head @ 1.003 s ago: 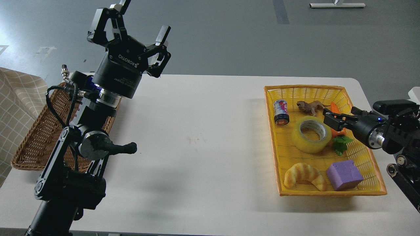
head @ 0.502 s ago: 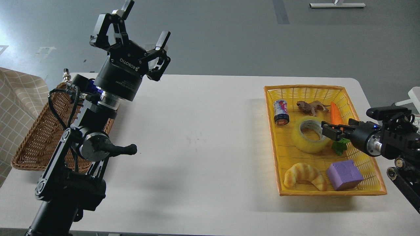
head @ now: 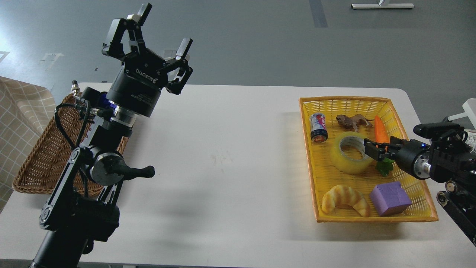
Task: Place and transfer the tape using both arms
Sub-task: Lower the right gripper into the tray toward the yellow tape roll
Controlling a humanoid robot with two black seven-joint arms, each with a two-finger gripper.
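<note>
- Tape [head: 351, 152]: lying flat, core hole up, in the middle of the yellow basket [head: 409, 217] on the right of the worktop [head: 230, 149]; can [head: 318, 127] and toy animal [head: 351, 121] behind, croissant [head: 346, 199] and purple block [head: 390, 198] in front, carrot [head: 380, 128] at its right.
- Right pincer [head: 370, 149]: at the roll's right rim, tips dark and small; whether released or clenched cannot be told, nor whether touching.
- Left pincer [head: 158, 29]: raised over the worktop's left end above the wicker basket [head: 33, 163], fingers spread, grasping nothing.
- Likely handling: light, stiff thanks to the card core, smooth and a bit slick on the outer wrap, not fragile.
- Best hold, probably: one finger inside the core, one outside, pinching the wall; leaves the far rim free for the other pincer.
</note>
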